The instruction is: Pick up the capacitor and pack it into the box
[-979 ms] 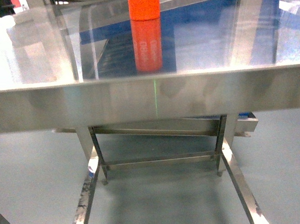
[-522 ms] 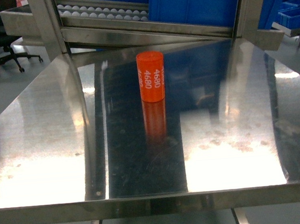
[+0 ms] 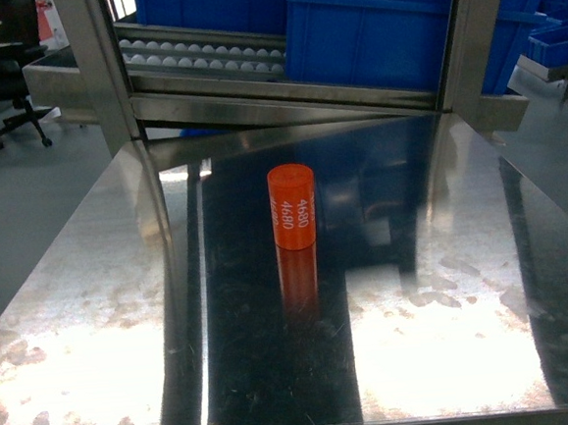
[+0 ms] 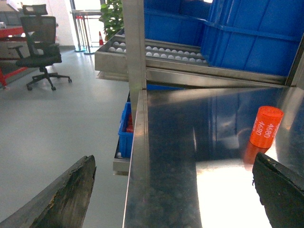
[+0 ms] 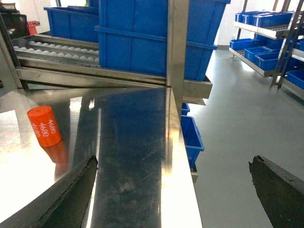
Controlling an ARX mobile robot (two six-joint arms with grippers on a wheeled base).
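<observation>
Orange capacitor (image 3: pixel 292 207) standing upright on the steel bench (image 3: pixel 451 327): white digits "4680" printed vertically on its side, repeated in adjacent columns around the cylinder. The same "4680" marking reads in both wrist views (image 4: pixel 265 126) (image 5: pixel 43 125). No other legible text appears.

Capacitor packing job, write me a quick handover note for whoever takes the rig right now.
Left hand: open, empty, poised off the table's left edge.
Right hand: open, empty, off the table's right edge.
Capacitor: the orange cylinder marked 4680 stands upright near the middle of the steel table, touched by nothing.
Box: not visible in any view; only large blue bins sit on the roller rack behind the table.
Done: nothing yet, as the capacitor has not been picked.
Left: grasp the capacitor, find the box, pack it in.
</observation>
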